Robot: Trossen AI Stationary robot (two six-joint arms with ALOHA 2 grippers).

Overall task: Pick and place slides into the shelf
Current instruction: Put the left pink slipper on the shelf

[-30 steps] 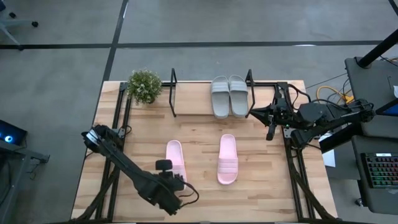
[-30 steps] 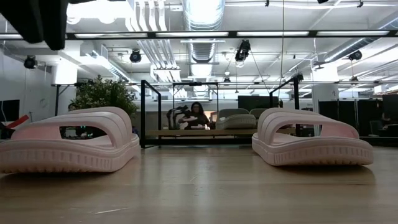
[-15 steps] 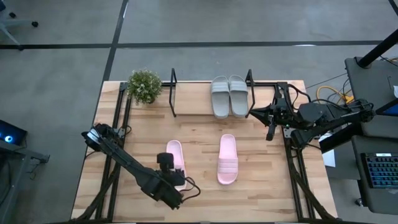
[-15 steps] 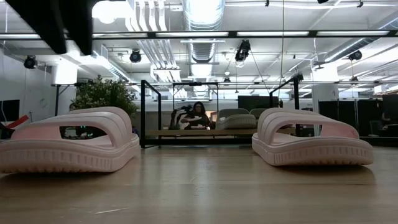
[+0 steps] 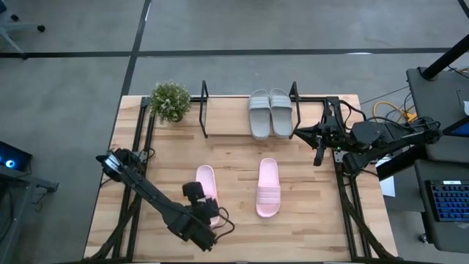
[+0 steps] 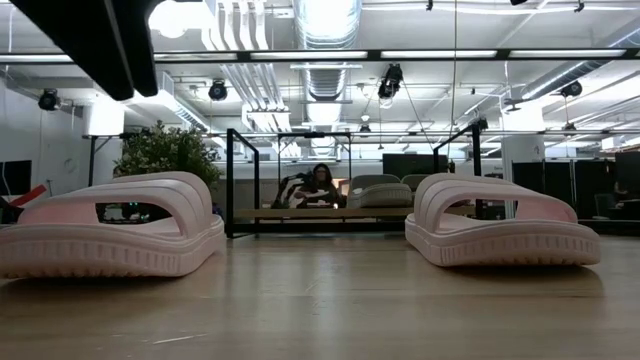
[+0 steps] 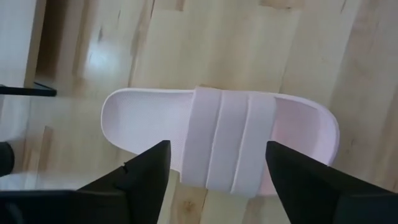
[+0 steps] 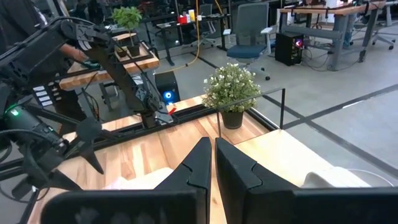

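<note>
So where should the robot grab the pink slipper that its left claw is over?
Best from straight above, across the heel of the pale pink ribbed-strap slide sandal. It lies flat, sole down, on the wooden table, and its heel is narrow enough to fit between the fully open fingers. The open left claw already straddles the wide strap, so it must first move to the heel, open wider and turn about a quarter turn to squeeze the sole's two long edges.

A robotics lab in an open-plan office: exposed ceiling ducts, office chairs, other workstations, a person seated behind the wooden bench.
</note>
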